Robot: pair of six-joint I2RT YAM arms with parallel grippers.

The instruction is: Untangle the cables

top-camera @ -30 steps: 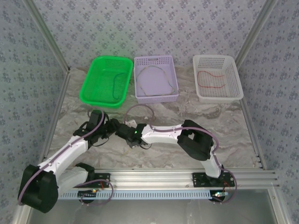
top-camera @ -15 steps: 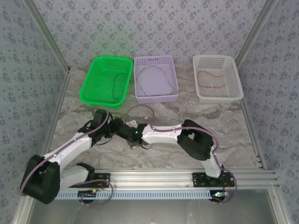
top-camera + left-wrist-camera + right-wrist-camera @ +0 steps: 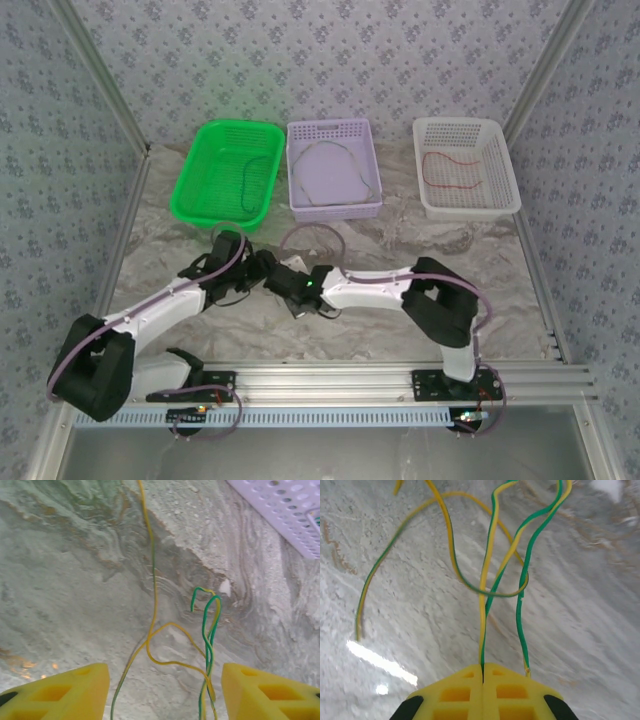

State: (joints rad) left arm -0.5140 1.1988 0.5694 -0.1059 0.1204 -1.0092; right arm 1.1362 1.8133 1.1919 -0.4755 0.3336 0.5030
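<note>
1. Right hand (image 3: pixel 483 672) is clamped shut on a yellow-green wire (image 3: pixel 483 630); if pulled hard, the loop (image 3: pixel 507 594) crossing it may be tightened into a knot.
2. Left hand (image 3: pixel 165 692) is open astride the tangle (image 3: pixel 207 640) on the worktop (image 3: pixel 60 605); both strands may be caught together.

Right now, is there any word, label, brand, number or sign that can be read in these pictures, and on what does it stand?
No readable text anywhere.
The green basket, the purple basket and the white basket: no labels.
The left gripper, the right gripper and the yellow-green cable: no markings.
The wallpaper: a small repeated pattern, no letters.
</note>
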